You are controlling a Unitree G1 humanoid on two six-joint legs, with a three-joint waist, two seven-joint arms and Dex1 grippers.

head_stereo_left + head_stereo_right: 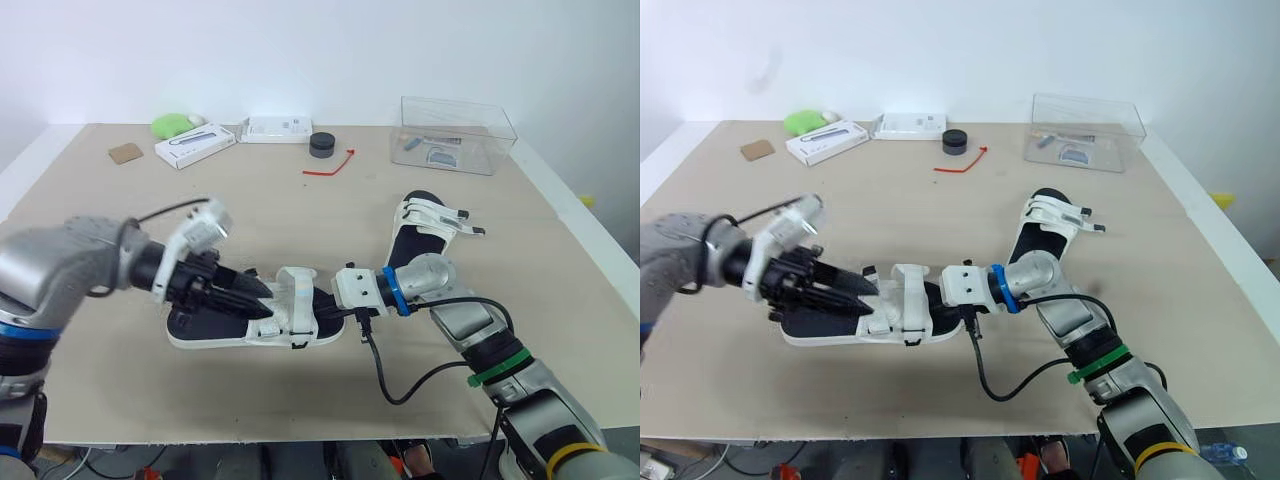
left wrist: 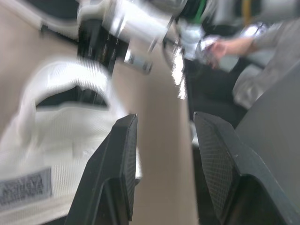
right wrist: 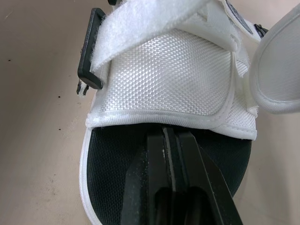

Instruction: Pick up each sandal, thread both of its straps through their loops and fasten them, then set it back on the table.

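Pale tabletop (image 1: 300, 210) is backed by a white wall, and along its far edge a clear plastic box (image 1: 455, 135), a black round puck (image 1: 321, 144), a red cord (image 1: 332, 165) and a white carton (image 1: 195, 145) are laid out, well apart from the work. One white sandal (image 1: 298, 310) is lying flat on the table near the front edge, between the two arms; the second sandal (image 1: 425, 225) is set further back on the right, beyond the right forearm, with its straps sticking out loose. The right gripper (image 3: 169, 133) is seen with its jaws pressed together and nothing pinched, its tips laid on the dark footbed and tucked just under the edge of the mesh toe band (image 3: 173, 79). Above that band a hook-and-loop strap (image 3: 140, 28) is shown passing at a black loop (image 3: 89, 51); whether it is fully pulled through cannot be told. The left gripper (image 1: 265, 300) is moving fast above the sandal with its jaws moderately apart, both fingers in the air well above the white mesh. A miss is judged likely if these jaws are closed on the mesh upper rather than on a free strap end. Since the sandal is only pinned, not gripped, it could be pushed along the table or tipped by the right fingers, and the strap could be stuck down too early.
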